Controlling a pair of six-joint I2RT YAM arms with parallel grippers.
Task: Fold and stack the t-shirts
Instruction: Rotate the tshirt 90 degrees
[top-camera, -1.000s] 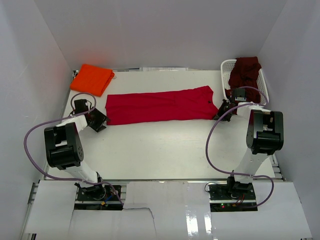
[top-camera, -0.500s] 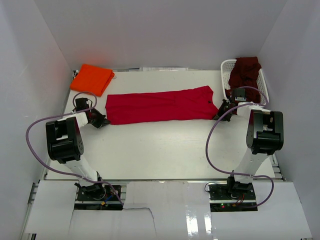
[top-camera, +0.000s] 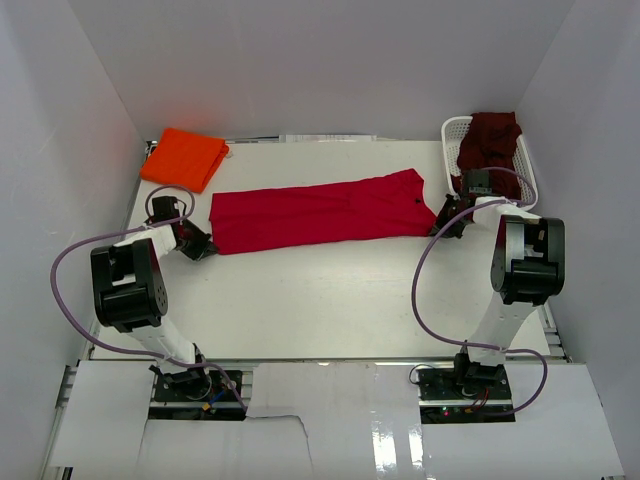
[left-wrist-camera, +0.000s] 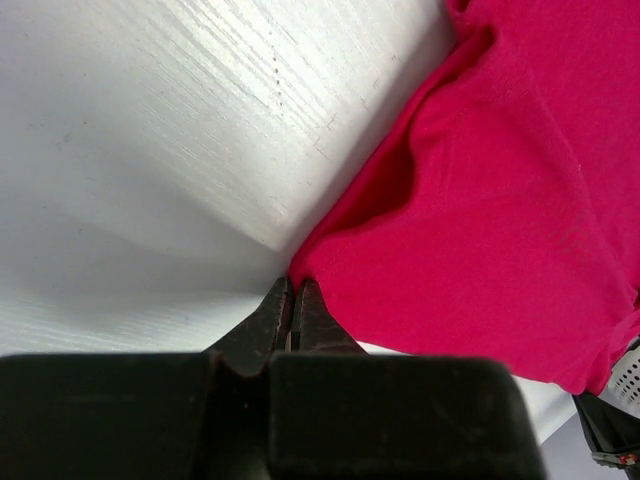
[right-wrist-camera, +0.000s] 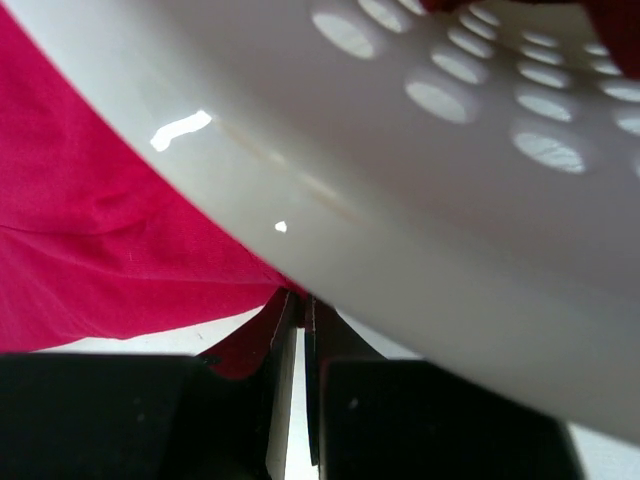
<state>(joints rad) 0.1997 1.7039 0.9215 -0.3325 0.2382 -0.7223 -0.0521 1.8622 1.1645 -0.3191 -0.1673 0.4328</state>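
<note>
A bright red t-shirt (top-camera: 320, 212) lies as a long band across the middle of the table. My left gripper (top-camera: 206, 246) is at its near left corner, and in the left wrist view its tips (left-wrist-camera: 292, 287) are shut on that corner of the red cloth (left-wrist-camera: 480, 220). My right gripper (top-camera: 441, 225) is at the shirt's right end beside the basket, shut on the red cloth (right-wrist-camera: 110, 250), with a fold hanging over its left finger (right-wrist-camera: 275, 330). An orange t-shirt (top-camera: 184, 158) lies folded at the back left. A maroon t-shirt (top-camera: 488, 142) is bunched in the basket.
The white lattice basket (top-camera: 451, 132) stands at the back right, and its wall (right-wrist-camera: 450, 200) looms just above my right fingers. White walls close in the table on three sides. Purple cables loop beside both arms.
My left gripper has moved in to the red shirt's left corner and shut on it. The right gripper, still shut, has shifted slightly towards the back.
</note>
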